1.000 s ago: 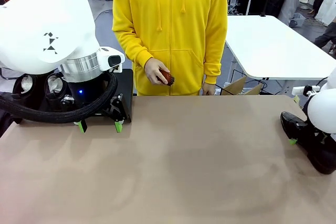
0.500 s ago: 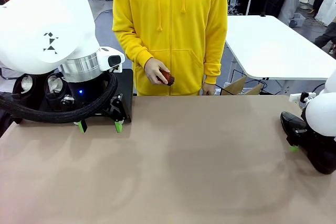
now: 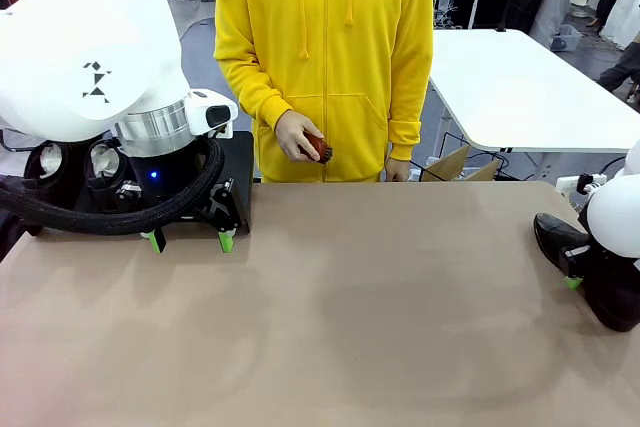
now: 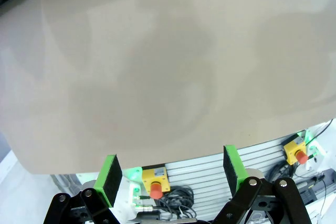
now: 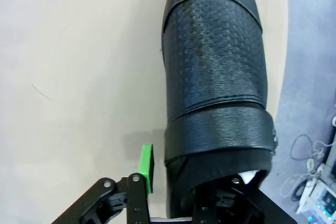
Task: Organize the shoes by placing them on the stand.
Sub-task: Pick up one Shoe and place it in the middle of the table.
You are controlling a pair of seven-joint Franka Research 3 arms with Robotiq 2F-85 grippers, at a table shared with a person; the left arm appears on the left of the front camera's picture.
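Note:
A glossy black shoe (image 3: pixel 556 237) lies at the table's right edge, its toe pointing left. In the right wrist view this shoe (image 5: pixel 215 66) runs away from the camera. My right gripper (image 5: pixel 189 174) straddles its heel end. One green pad (image 5: pixel 146 167) stands just outside the shoe's side with a thin gap, and the other finger is hidden by the shoe. My right gripper (image 3: pixel 580 282) sits low over the heel. At the back left, the black stand (image 3: pixel 238 162) is partly hidden behind my left arm. My left gripper (image 3: pixel 190 240) hangs open and empty in front of it, over bare tabletop (image 4: pixel 157 66).
A person in a yellow hoodie stands at the far edge, one hand (image 3: pixel 298 135) holding a small reddish object. A white table (image 3: pixel 520 87) and a cardboard box (image 3: pixel 460 162) lie beyond the far right. A thick black cable (image 3: pixel 120 219) loops under my left arm.
My right gripper has slid a little right and toward the near edge along the shoe. The shoe, my left arm and the person have stayed put.

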